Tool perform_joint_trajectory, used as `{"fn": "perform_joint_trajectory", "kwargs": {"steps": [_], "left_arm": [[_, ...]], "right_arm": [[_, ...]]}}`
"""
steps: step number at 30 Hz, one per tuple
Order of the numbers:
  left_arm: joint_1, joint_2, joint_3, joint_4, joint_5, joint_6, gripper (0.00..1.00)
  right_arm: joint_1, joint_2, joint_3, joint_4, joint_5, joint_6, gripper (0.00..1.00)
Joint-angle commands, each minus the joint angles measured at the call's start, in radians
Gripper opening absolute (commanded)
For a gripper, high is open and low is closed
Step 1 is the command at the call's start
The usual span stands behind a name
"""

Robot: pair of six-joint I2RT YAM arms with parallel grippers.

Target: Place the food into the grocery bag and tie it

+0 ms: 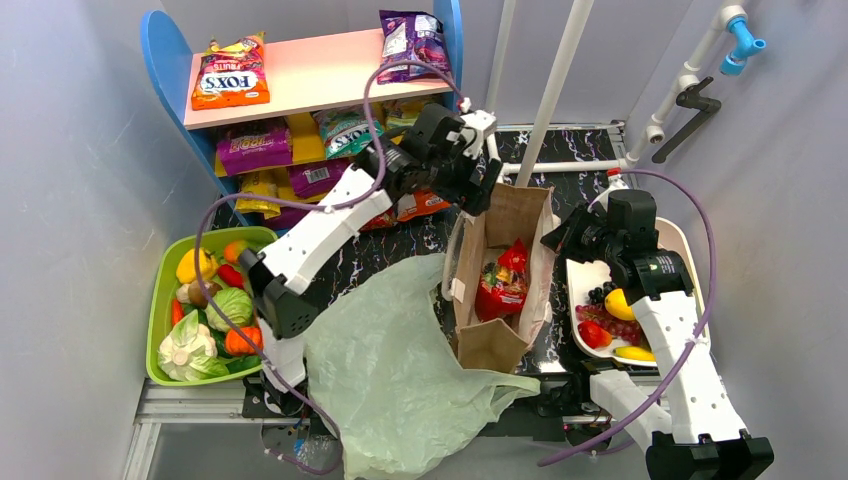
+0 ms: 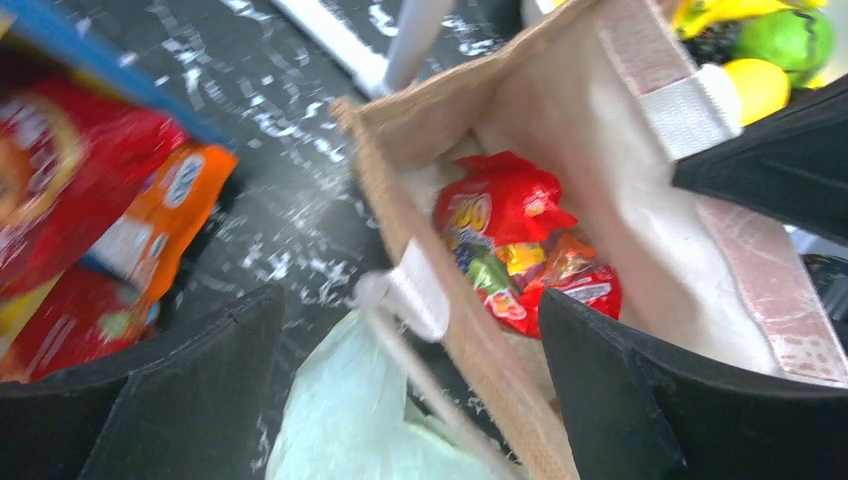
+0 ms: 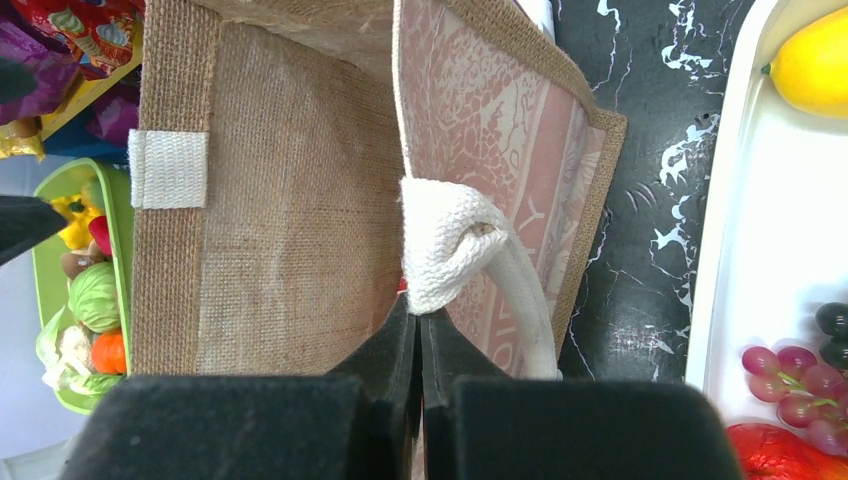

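Note:
The grocery bag [image 1: 390, 370], thin pale-green plastic, lies crumpled and flat at the table's near edge; a corner of it [image 2: 340, 420] shows under my left fingers. The food is in two places: vegetables, a yellow one [image 1: 190, 265], a green one [image 1: 232, 305] and an orange one [image 1: 240, 340], in a green basket [image 1: 160, 290], and fruit such as a lemon [image 1: 619, 303] on a white tray [image 1: 680, 240]. My left gripper [image 1: 480, 190] [image 2: 408, 300] hangs open above the far-left rim of a brown jute bag [image 1: 500, 345]. My right gripper [image 1: 560, 232] [image 3: 418, 325] is shut on that bag's right rim, beside its white rope handle [image 3: 445, 240].
Red snack packets [image 1: 503, 285] [image 2: 510, 230] lie inside the jute bag. A blue and pink shelf [image 1: 310, 70] with more packets stands at the back left. A white pole [image 1: 560, 70] rises just behind the jute bag. Grey walls close in on both sides.

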Motion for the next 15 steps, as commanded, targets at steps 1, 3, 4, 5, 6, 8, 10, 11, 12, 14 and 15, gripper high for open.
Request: {"fn": "perform_joint_trajectory", "kwargs": {"steps": [1, 3, 4, 5, 6, 8, 10, 11, 12, 14, 15], "left_arm": [[-0.005, -0.159, -0.142, -0.005, -0.243, -0.069, 0.98], [-0.005, -0.172, -0.2, 0.027, -0.233, -0.094, 0.97], [-0.005, -0.175, -0.221, 0.04, -0.226, -0.107, 0.95], [-0.005, -0.173, -0.239, 0.054, -0.219, -0.12, 0.93], [-0.005, -0.171, -0.256, 0.067, -0.209, -0.133, 0.91], [-0.005, -0.164, -0.284, 0.091, -0.181, -0.161, 0.86], [-0.005, -0.164, -0.323, 0.126, -0.139, -0.196, 0.84], [-0.005, -0.164, -0.34, 0.143, -0.122, -0.212, 0.83], [-0.005, -0.166, -0.358, 0.16, -0.105, -0.232, 0.82], [-0.005, -0.167, -0.389, 0.194, -0.059, -0.262, 0.8], [-0.005, -0.169, -0.405, 0.204, -0.051, -0.28, 0.77]], "right_arm": [[0.0, -0.008, -0.016, 0.018, -0.007, -0.009, 0.01], [0.0, -0.006, -0.018, 0.018, -0.01, -0.009, 0.01], [0.0, -0.005, -0.017, 0.017, -0.012, -0.008, 0.01], [-0.001, -0.004, -0.017, 0.016, -0.012, -0.008, 0.01], [0.0, -0.006, -0.015, 0.015, -0.012, -0.008, 0.01], [0.0, -0.009, -0.012, 0.009, -0.01, -0.01, 0.01], [0.0, -0.012, -0.01, 0.004, -0.007, -0.011, 0.01], [0.0, -0.013, -0.009, 0.004, -0.006, -0.012, 0.01], [0.0, -0.015, -0.009, 0.003, -0.008, -0.012, 0.01], [0.0, -0.014, -0.009, 0.003, -0.01, -0.011, 0.01], [0.0, -0.014, -0.009, 0.002, -0.013, -0.012, 0.01]]}}
